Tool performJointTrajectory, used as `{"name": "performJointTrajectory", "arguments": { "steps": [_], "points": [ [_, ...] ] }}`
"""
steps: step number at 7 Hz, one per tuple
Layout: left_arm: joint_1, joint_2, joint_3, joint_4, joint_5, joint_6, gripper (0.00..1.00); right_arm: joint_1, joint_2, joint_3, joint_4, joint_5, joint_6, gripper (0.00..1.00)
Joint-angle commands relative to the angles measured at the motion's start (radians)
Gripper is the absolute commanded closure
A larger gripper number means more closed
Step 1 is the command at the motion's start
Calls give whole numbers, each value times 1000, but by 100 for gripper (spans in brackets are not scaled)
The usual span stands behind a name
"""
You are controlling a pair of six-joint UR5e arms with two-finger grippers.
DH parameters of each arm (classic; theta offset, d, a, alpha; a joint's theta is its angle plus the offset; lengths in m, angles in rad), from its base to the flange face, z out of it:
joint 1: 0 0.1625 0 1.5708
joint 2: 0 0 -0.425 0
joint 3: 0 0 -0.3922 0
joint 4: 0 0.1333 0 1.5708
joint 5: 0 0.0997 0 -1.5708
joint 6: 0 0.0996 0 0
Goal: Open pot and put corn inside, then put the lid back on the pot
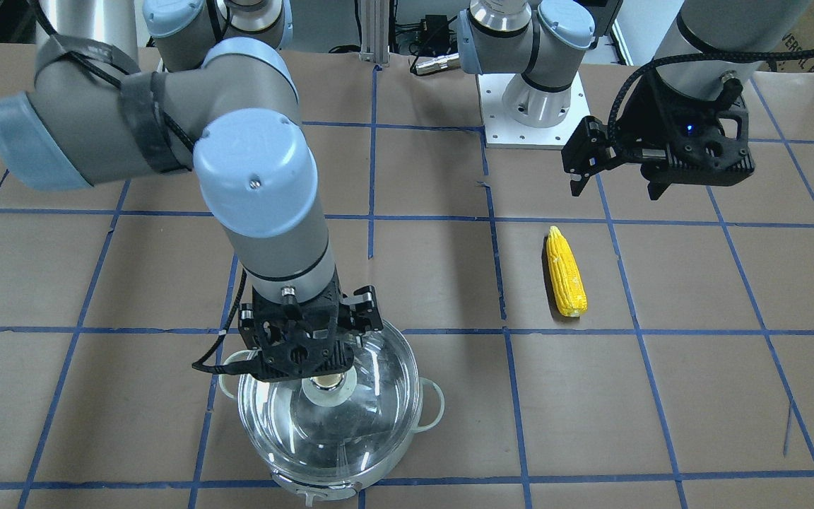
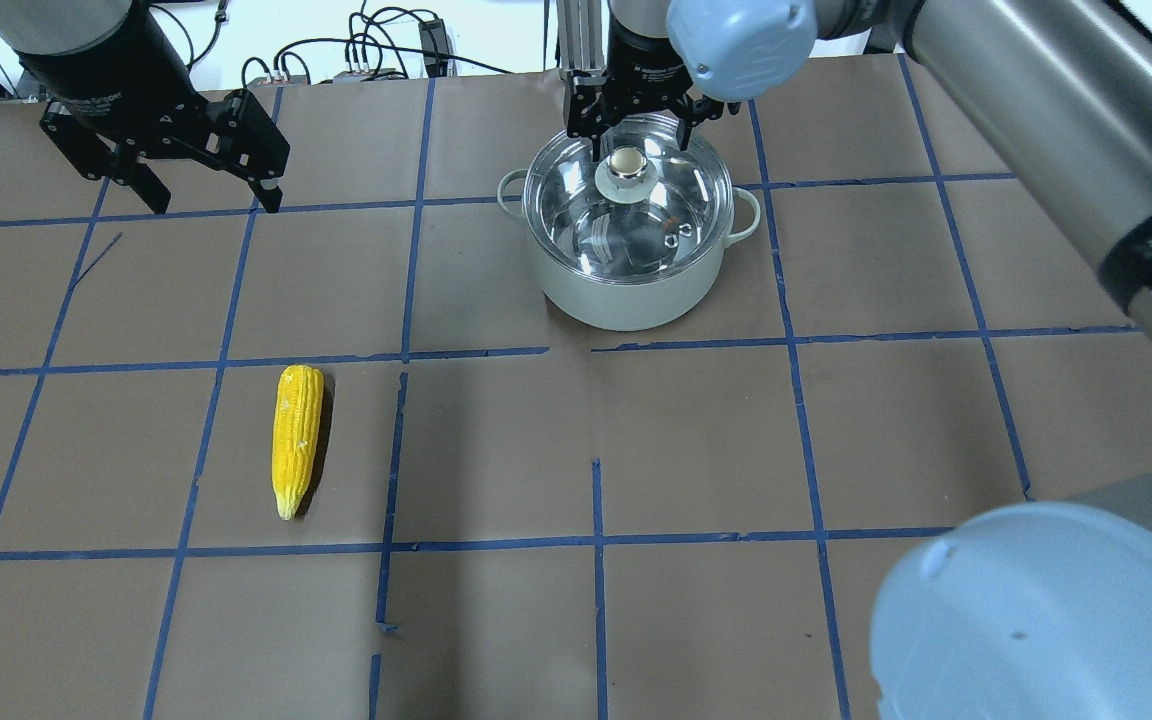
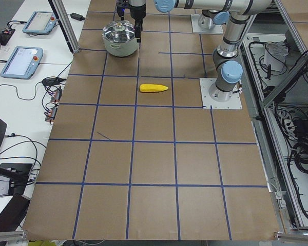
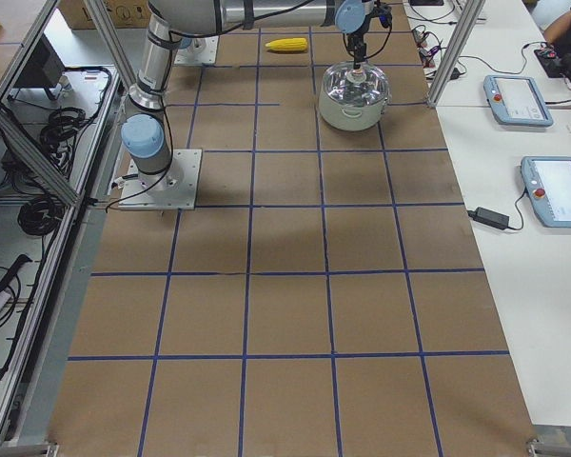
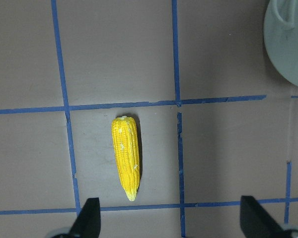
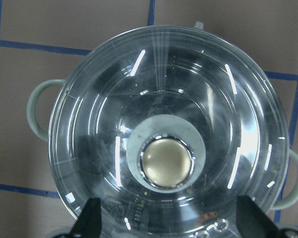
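Observation:
The steel pot [image 2: 626, 295] stands on the table with the clear glass lid [image 2: 586, 215] on it, and the lid's knob [image 6: 167, 162] is centred. My right gripper [image 2: 633, 130] hangs open just above the knob, one finger on each side, touching nothing; it also shows in the front view [image 1: 311, 353]. The yellow corn [image 2: 296, 440] lies flat on the table, well apart from the pot, pointed end toward the robot. My left gripper [image 2: 206, 190] is open and empty, high above the table beyond the corn [image 5: 125, 156]. In the left wrist view the pot's edge [image 5: 293, 44] shows at top right.
The brown table carries a blue tape grid. The left arm's white base plate [image 1: 531, 116] sits at the robot's side. Cables lie along the far edge [image 2: 376, 50]. Teach pendants [image 4: 561, 190] lie on the side bench.

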Motion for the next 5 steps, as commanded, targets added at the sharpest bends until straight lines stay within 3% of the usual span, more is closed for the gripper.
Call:
{"name": "performJointTrajectory", "arguments": {
  "steps": [1,5],
  "points": [
    [1,-2,0,0,-3,2,0,16,47,-34,-17,-26,5,5],
    [3,-3,0,0,-3,2,0,15,61,-26,-17,-78,-10,8]
  ]
}}
